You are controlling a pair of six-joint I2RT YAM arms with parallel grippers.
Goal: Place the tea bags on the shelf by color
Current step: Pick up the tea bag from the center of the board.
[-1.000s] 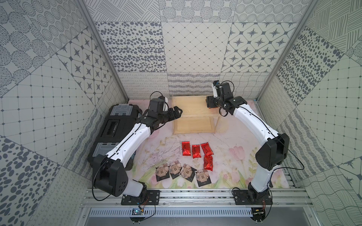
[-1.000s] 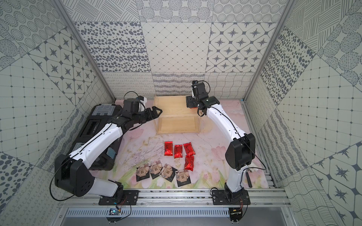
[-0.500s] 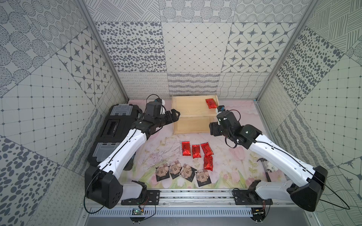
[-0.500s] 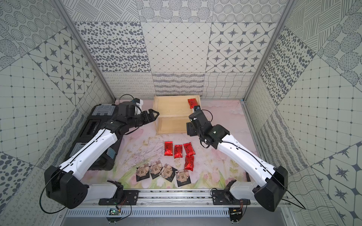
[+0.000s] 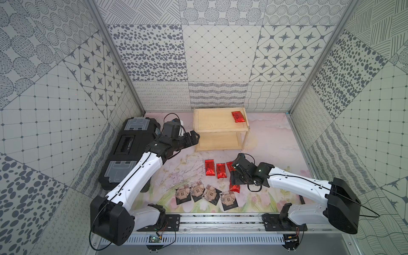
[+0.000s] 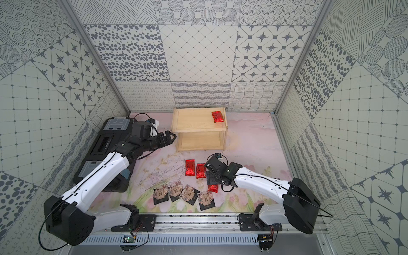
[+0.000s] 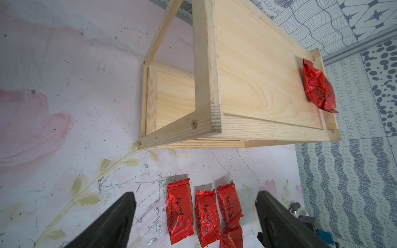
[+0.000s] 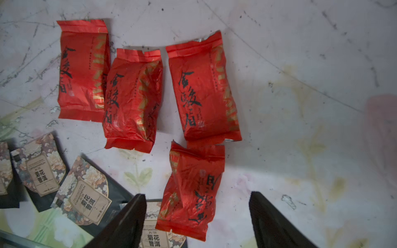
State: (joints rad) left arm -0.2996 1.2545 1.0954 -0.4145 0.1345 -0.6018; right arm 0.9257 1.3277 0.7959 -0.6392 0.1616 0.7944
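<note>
Lying nearest, four black sachets [image 5: 209, 193] wait; beyond, the right gripper [image 8: 196, 194] gapes empty astride a red sachet [image 8: 193, 182], likely to pinch it. The left gripper [image 5: 195, 138] idles released beside the shelf [image 5: 212, 123], its top tier holding one red bag [image 5: 238, 116].
</note>
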